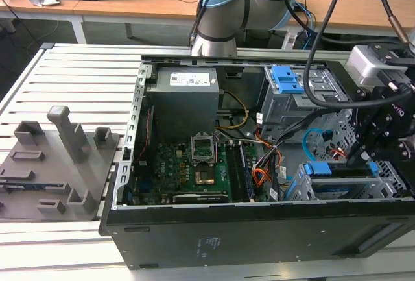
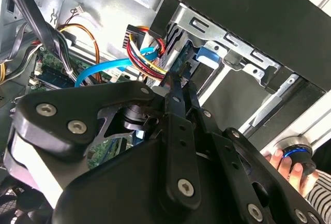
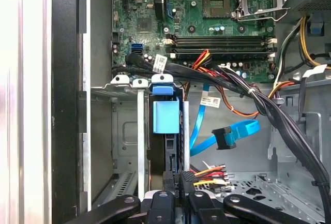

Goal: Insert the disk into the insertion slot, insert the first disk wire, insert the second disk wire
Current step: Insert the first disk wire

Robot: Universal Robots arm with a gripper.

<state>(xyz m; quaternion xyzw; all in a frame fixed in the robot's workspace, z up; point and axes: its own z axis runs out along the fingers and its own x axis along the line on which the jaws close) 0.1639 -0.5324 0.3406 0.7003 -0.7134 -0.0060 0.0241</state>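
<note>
The disk [image 3: 165,116] sits edge-on in the insertion slot [image 3: 126,131], its blue carrier [image 1: 331,169] showing at the case's near corner on the exterior view's right. My gripper [image 3: 179,181] hangs right over the disk's end. It is shut on a black plug with red, yellow and black wires [image 3: 209,174], which it holds against the disk's end. In the second wrist view the fingertips [image 2: 176,79] pinch together where those coloured wires [image 2: 147,53] end. A light blue flat wire with a black plug [image 3: 226,138] lies loose beside the disk.
The open computer case [image 1: 259,242] lies on a slatted metal table. A thick black cable bundle [image 3: 269,110] crosses above the bay. A taller grey cage with a blue latch [image 1: 285,78] stands behind. A hand [image 2: 284,163] rests on a round button outside the case.
</note>
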